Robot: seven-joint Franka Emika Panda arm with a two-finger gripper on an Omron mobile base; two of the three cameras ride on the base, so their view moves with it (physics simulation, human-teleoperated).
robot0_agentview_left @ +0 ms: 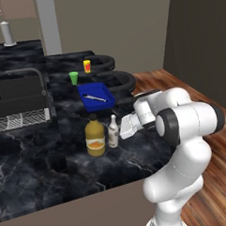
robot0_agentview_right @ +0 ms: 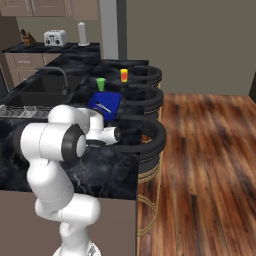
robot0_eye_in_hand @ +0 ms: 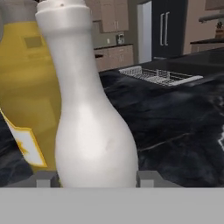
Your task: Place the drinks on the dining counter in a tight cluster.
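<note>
Left base view gives me the dining counter [robot0_agentview_left: 37, 161], black marble, broad. On it the juice jug [robot0_agentview_left: 95, 137] stands upright, the white bottle [robot0_agentview_left: 113, 132] just beside it on the arm's side. My gripper [robot0_agentview_left: 121, 130] is at the white bottle; in the hand view its fingers [robot0_eye_in_hand: 149, 178] flank the bottle's middle, jaws narrowly parted, apparently gripping it. A blue tray [robot0_agentview_left: 96, 96] sits farther back.

A wooden plank floor [robot0_agentview_right: 200, 165] is laid to the right, under plain beige walls [robot0_agentview_right: 200, 45]. Brown cabinets [robot0_agentview_right: 30, 7] are hung behind a far counter where a toaster [robot0_agentview_right: 55, 37] is set. A sink [robot0_agentview_left: 15, 99] is sunk beside a dish rack [robot0_agentview_left: 19, 122].
</note>
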